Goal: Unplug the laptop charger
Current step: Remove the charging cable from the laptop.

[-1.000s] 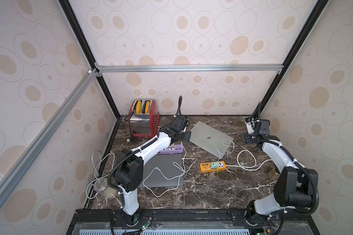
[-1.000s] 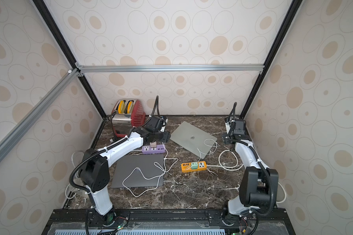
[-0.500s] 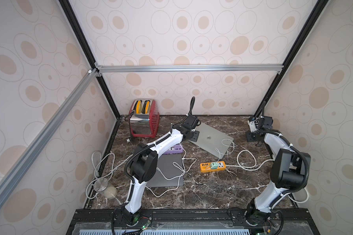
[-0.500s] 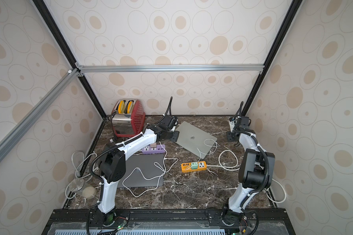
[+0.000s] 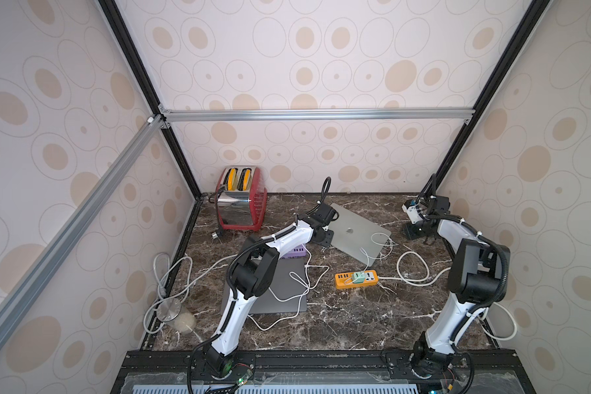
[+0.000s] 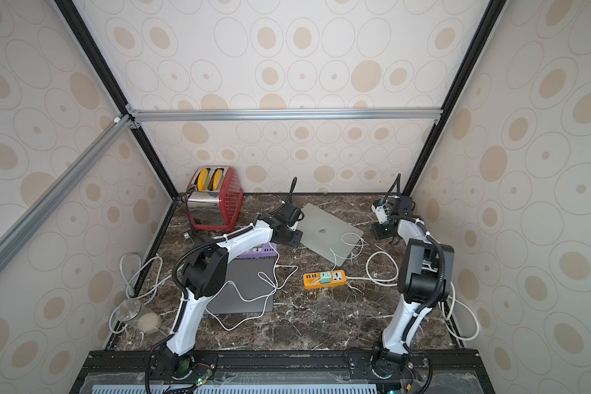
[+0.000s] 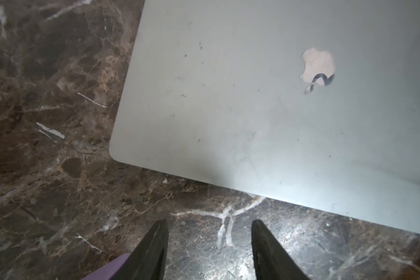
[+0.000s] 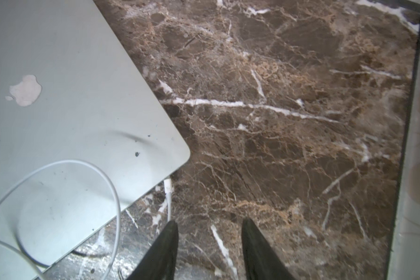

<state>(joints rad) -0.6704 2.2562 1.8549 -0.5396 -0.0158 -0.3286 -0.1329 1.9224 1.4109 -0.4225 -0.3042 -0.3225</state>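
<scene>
Dark marble table (image 5: 338, 320) w/ white veins. Red toaster (image 5: 241, 199) stands at a back corner. Silver laptop (image 5: 355, 235), closed, lies near the back centre, turned at an angle. A thin white cable (image 8: 69, 162) loops over its corner. Grey laptop (image 5: 284, 290), also closed, lies nearer the front, w/ purple strip (image 5: 297, 251) just behind it. Orange strip (image 5: 355, 279) lies in front of the silver laptop, and its white cord (image 5: 398, 278) curls beside it.
</scene>
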